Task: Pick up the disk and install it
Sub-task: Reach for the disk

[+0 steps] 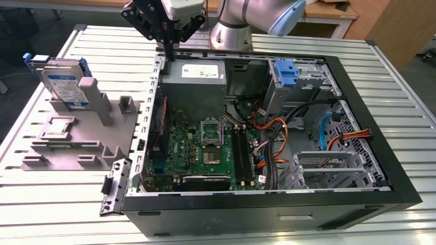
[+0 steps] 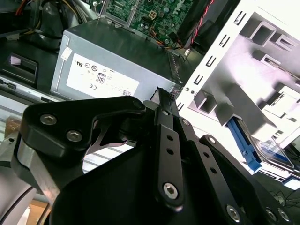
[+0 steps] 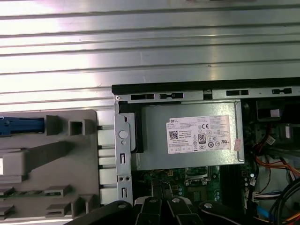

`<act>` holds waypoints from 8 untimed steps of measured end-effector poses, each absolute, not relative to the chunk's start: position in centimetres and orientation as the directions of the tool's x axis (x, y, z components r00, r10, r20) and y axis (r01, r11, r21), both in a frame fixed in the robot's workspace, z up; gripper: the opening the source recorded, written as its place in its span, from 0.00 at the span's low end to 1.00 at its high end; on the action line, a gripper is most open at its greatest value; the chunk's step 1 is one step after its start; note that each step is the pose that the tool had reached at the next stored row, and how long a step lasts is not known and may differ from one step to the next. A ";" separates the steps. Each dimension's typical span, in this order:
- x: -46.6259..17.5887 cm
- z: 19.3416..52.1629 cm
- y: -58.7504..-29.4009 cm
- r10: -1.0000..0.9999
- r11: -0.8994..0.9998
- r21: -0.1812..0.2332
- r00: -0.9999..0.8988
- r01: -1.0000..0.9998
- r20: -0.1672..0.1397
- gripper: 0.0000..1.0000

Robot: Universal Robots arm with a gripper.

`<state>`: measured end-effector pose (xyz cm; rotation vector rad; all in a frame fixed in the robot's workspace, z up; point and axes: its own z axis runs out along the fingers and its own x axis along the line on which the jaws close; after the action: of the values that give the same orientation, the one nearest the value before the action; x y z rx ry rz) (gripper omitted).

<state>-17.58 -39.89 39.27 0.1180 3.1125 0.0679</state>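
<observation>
Hovering by power supply [image 1: 194,76] with end effector [image 1: 167,43] narrow, empty | spotting disk [image 1: 65,84] upright in grey stand [image 1: 75,138], untouched | yet to pick, install

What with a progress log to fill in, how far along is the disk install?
Done: nothing yet. The disk stands upright in the grey holder beside the open computer case. In hand: nothing. The gripper hovers over the case's corner by the power supply, fingers together and empty. Left: both the pickup and the install.
</observation>
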 end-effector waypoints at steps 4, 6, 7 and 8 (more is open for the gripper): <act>-17.8 39.3 -39.9 0.076 0.996 0.044 -0.997 0.075 -0.024 0.10; -17.9 39.3 -39.9 0.076 0.996 0.045 -0.997 0.075 -0.024 0.10; -18.0 39.3 -39.9 0.076 0.996 0.044 -0.997 0.075 -0.024 0.10; -18.0 39.3 -39.9 0.076 0.996 0.044 -0.997 0.075 -0.024 0.10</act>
<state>-18.03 -39.89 39.27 0.1180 3.1124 0.0678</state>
